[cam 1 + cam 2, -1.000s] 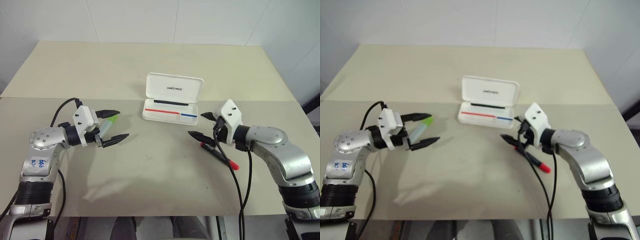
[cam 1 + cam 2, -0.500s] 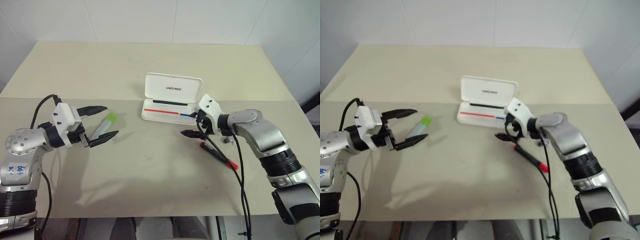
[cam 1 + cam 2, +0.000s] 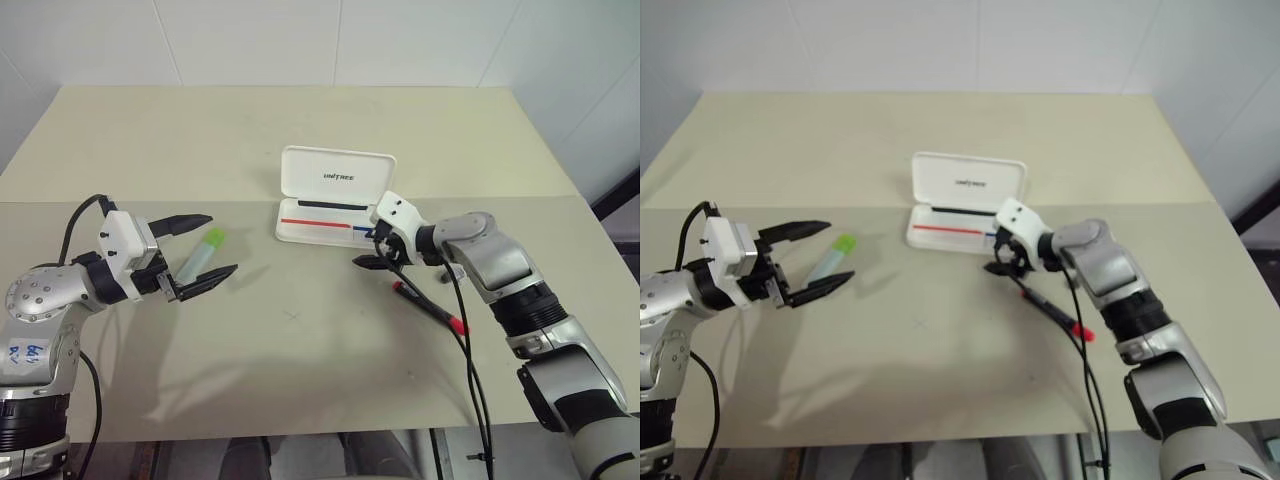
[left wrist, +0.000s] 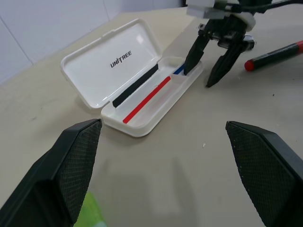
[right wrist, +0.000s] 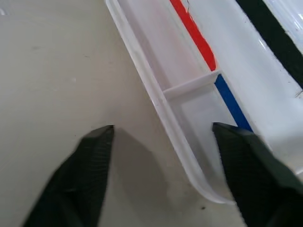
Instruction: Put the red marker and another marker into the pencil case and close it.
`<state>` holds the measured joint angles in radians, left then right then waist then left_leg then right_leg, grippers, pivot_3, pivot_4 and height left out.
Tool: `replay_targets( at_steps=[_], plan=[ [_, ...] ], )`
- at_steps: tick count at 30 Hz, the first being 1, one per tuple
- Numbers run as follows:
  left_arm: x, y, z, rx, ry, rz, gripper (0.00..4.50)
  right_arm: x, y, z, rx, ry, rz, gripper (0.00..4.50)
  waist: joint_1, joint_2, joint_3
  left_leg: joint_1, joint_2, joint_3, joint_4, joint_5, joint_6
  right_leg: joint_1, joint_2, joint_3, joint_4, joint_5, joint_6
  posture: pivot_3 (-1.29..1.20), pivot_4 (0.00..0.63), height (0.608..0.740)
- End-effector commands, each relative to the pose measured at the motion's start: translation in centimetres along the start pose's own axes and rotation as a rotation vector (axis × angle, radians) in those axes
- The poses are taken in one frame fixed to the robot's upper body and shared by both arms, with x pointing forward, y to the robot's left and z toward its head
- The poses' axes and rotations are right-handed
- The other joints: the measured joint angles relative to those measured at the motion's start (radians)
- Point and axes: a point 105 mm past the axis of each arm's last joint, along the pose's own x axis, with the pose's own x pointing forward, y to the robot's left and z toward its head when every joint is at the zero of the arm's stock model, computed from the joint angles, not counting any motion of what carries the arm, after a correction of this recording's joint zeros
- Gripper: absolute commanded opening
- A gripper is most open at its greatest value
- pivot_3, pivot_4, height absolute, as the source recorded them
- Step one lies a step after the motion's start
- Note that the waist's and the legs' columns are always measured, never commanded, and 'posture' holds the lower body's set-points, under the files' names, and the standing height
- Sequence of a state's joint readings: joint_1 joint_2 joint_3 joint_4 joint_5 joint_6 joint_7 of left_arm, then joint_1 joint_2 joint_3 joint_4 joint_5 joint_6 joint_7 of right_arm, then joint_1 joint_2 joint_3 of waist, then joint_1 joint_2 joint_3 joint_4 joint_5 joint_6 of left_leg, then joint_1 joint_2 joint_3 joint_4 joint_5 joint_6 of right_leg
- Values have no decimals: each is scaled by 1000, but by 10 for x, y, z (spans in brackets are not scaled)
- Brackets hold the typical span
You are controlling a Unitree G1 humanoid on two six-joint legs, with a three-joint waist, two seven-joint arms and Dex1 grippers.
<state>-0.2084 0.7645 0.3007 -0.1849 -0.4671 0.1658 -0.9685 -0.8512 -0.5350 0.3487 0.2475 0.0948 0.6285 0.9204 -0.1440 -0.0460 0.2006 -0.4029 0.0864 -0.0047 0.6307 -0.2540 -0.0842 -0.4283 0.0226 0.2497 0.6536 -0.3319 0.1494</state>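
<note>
So nearest the robot on the beige surface (image 3: 300, 380), the red marker (image 3: 430, 308) is lying flat at about 4 o'clock from the middle. Its long axis runs diagonally, red tip toward 4 o'clock, dark end toward 10 o'clock, pointing up at the case's right corner. Nothing is gripping it.

Over on the left at about 9 o'clock, the left gripper (image 3: 201, 248) hangs above the surface with its fingers spread wide, empty. The pale green marker (image 3: 201, 256) lies between those fingers as seen from the head view, not pinched, long axis going 7 to 1 o'clock with the bright green cap at the far end.

A bit farther in, the right gripper (image 3: 367, 247) sits at the front right corner of the pencil case (image 3: 337, 178). Its fingers are parted and straddle the case's front wall, one over the surface and one over the small end compartment, holding nothing.

The case is past centre around 12 o'clock, open, lid standing up at the back, long axis left to right, red and blue stripes showing inside.
</note>
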Motion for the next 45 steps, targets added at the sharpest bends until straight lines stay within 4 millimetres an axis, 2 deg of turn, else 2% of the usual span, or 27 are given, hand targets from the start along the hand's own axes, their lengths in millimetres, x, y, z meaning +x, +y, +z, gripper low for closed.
replay_targets(
  at_steps=[1,6,7,14,26,35,37,39,45],
  plan=[
    [-3,2,12,31,-31,15,4500,-2,0,12,-46,-23,6,1848,0,0,0,0,0,0,0,0,0,0,0,0,0,0,0,0,150,740],
    [-2,5,11,26,-35,5,4500,-6,-1,13,-68,-24,-5,136,0,0,0,0,0,0,0,0,0,0,0,0,0,0,0,0,150,740],
    [-1,6,11,25,-34,3,4500,-8,-1,15,-78,-31,-7,62,0,0,0,0,0,0,0,0,0,0,0,0,0,0,0,0,150,740],
    [6,9,9,19,-44,-17,4500,-19,8,32,-164,-118,-27,62,0,0,0,0,0,0,0,0,0,0,0,0,0,0,0,0,150,740],
    [13,9,8,9,-63,-42,4500,-39,51,39,-305,-203,49,62,4,0,0,0,0,0,0,0,0,0,0,-1,0,0,0,0,150,740],
    [11,8,6,-1,-62,-55,4500,-55,102,15,-421,-126,230,62,5,0,0,0,0,0,0,0,0,0,0,-1,0,0,0,0,150,740],
    [10,9,8,14,-81,-47,4500,-54,114,2,-473,-74,277,62,7,0,0,0,0,0,1,0,0,0,0,-1,0,0,0,0,150,740],
    [10,9,9,7,-87,-54,4500,-51,120,-5,-495,-48,301,62,8,-1,0,0,0,0,1,0,0,1,0,-1,0,0,0,0,150,740],
    [4,6,14,4,-134,-71,4500,-43,133,-7,-476,-63,355,62,6,-1,-1,0,0,0,1,0,0,0,0,-1,0,0,0,0,150,740]
  ],
)
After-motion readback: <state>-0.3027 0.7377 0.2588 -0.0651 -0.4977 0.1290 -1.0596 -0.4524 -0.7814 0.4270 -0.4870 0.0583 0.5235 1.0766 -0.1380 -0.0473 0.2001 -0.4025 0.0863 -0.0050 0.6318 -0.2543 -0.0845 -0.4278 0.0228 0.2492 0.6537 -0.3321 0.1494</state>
